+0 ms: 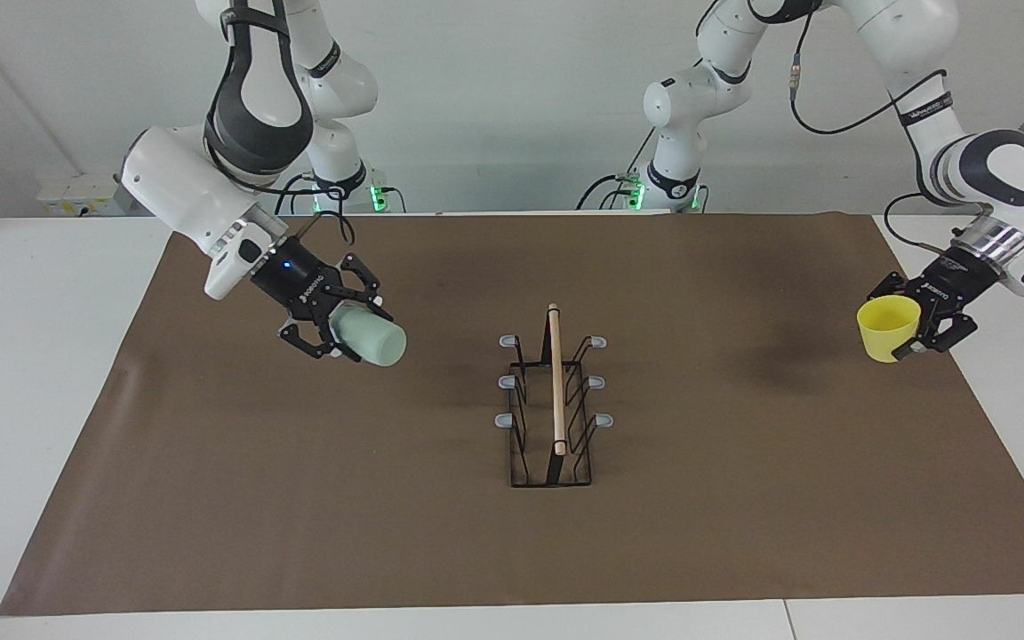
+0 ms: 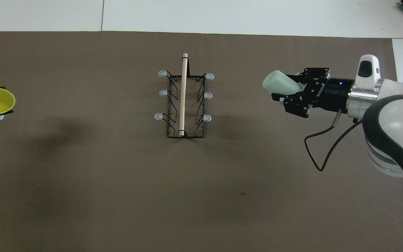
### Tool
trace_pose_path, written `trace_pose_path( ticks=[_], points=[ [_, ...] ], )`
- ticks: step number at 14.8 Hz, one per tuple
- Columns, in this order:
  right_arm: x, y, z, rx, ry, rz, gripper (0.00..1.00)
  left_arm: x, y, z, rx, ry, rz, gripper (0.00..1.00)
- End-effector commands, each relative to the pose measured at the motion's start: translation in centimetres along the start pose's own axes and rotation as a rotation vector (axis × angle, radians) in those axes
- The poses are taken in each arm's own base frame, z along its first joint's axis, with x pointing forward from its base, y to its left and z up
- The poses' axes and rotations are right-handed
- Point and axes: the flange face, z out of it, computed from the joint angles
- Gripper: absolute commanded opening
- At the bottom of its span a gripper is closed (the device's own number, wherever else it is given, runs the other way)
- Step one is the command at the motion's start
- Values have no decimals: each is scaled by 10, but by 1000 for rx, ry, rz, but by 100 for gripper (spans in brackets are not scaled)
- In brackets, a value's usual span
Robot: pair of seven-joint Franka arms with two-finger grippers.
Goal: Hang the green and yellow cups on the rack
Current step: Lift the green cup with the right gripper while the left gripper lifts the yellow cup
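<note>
Facing view: the right gripper (image 1: pixel 345 331) is clamped on the mint green cup (image 1: pixel 372 339), held on its side in the air over the brown mat (image 1: pixel 210 498), toward the right arm's end. The left gripper (image 1: pixel 919 331) grips the yellow cup (image 1: pixel 887 327), mouth up, above the mat's edge at the left arm's end. The rack (image 1: pixel 553 400) stands mid-mat, all prongs bare.

Overhead view: the rack (image 2: pixel 185 101) sits between both cups, well apart from each.
</note>
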Motion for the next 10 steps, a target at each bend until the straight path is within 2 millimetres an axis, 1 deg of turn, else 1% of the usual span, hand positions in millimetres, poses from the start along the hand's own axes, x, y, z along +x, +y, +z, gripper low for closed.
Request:
trace_pose_path(
  ticks=[1,2,4,5,6,7,8,10],
  points=[
    [-16,-15,-11,-7,106,23,0,-46,16,3,28,148,87,0],
    [-23,-18,-11,-27,150,47,0,-62,21,7,48,195,131,0],
    [-37,-27,-7,-45,240,69,0,-84,31,10,97,289,199,0],
    [-40,-37,-1,-33,284,85,0,-95,34,14,137,345,233,0],
    [-47,-42,2,-30,319,114,0,-108,36,16,161,399,251,0],
    [-47,-47,6,-26,350,120,0,-120,38,22,181,447,262,0],
    [-47,-52,12,-20,379,131,0,-133,38,22,191,487,278,0],
    [-49,-62,26,-14,445,164,0,-153,39,22,197,532,295,0]
  ],
)
